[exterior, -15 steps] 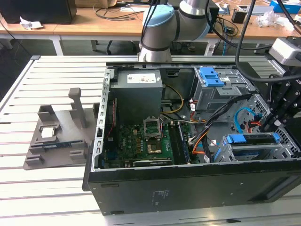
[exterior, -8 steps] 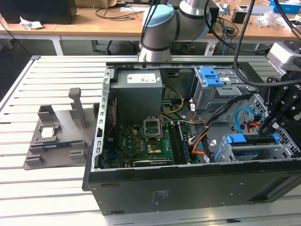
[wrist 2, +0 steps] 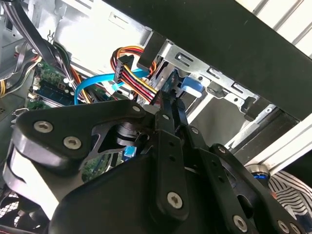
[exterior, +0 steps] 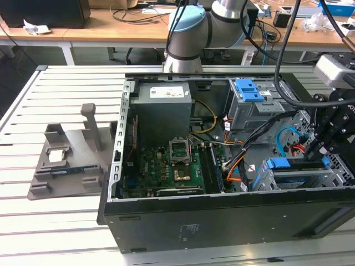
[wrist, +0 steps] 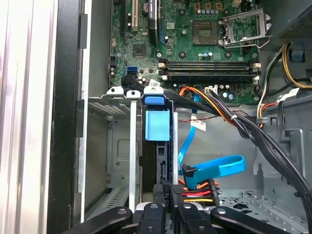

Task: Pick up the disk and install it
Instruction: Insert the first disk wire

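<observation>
The gripper [wrist: 168, 197] is seen low inside the open computer case [exterior: 222, 221], its fingers [wrist 2: 171, 109] pressed close on the rear edge of the disk [wrist: 158, 127]. The disk is stood on edge in a slot of the grey drive cage [wrist: 119, 146], little room being left beside it. Its label is hidden. Beyond the cage, cables [wrist: 214, 168] are crowded, then the motherboard [wrist: 195, 44] is seen.

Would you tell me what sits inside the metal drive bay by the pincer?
The disk stands on edge in the metal drive bay, its blue carrier tab visible. The neighbouring slot looks vacant. The pincer covers the disk's near end.
</observation>
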You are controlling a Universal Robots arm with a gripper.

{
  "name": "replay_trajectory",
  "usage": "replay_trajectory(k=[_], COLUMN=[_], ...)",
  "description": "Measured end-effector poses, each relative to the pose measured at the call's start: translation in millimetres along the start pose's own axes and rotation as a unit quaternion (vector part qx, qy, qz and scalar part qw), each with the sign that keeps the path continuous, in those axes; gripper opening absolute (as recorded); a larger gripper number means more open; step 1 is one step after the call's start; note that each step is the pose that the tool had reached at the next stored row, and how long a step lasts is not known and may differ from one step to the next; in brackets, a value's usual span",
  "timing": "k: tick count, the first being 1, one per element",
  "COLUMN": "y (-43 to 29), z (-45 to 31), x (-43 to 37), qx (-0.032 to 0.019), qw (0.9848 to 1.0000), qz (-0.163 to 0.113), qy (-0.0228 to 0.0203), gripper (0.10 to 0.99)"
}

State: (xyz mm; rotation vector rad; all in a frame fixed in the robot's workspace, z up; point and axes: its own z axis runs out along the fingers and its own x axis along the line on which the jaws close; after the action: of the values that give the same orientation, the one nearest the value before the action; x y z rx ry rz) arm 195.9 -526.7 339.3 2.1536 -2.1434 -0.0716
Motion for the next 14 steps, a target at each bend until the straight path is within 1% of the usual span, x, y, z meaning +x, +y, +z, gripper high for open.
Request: replay_trajectory(k=[4, 10, 11, 12, 13, 14], y=[0.5, 0.8, 0.8, 0.9, 0.9, 0.9], z=[4.3, 5.2, 5.6, 5.9, 5.8, 5.4], x=[0.5, 0.5, 0.4, 0.5, 0.5, 0.5], qx=[0.0002, 0.0000, -0.0002, -0.0001, -0.0001, 0.0000], qw=[1.0000, 1.0000, 1.0000, 1.0000, 1.0000, 1.0000], qz=[0.000, 0.000, 0.000, 0.000, 0.000, 0.000], qy=[0.0005, 0.0002, -0.0005, -0.0005, -0.0004, 0.0000], gripper=[0.169, 0.169, 0.169, 0.180, 0.243, 0.243])
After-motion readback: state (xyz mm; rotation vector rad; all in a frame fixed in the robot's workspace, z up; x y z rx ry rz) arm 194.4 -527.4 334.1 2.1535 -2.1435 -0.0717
